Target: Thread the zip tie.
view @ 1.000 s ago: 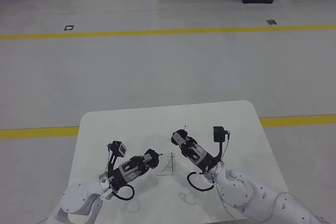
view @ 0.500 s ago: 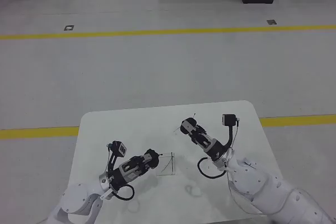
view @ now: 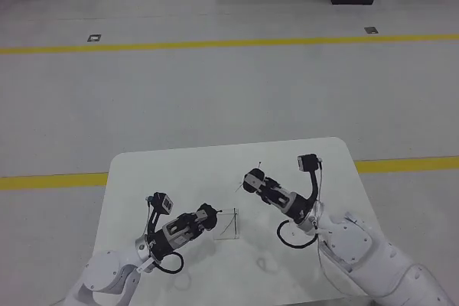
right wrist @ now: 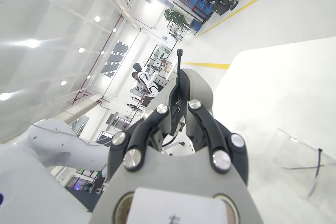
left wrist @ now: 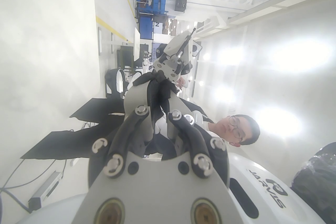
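– Grey floor (view: pixel 214 92) with yellow lines lies all around, and the white bench (view: pixel 138 176) stands in the middle of it. Where is the zip tie?

– The zip tie (right wrist: pixel 179 70) is in the air above the bench, in the right jaws. They are clenched on the black strip near its middle. The small square head sticks out past them, free.

– And the left jaws?

– The left arm (view: pixel 172 229) is over the near part of the bench, and its jaws are pressed together. I cannot tell whether something thin is between them. A clear plastic sheet (view: pixel 229 224) with thin black pieces lies on the bench just beside them.

– So how far along is the work?

– I think it is at an early point. The tie is picked up and well gripped, so that part is done. But I see no loop, and the head is empty. The two arms are apart, the right arm (view: pixel 287 200) farther out over the bench.

– What is left, then?

– In my judgement, almost all of the threading: bring the thin end to the head, aim it at the small slot and push it through.
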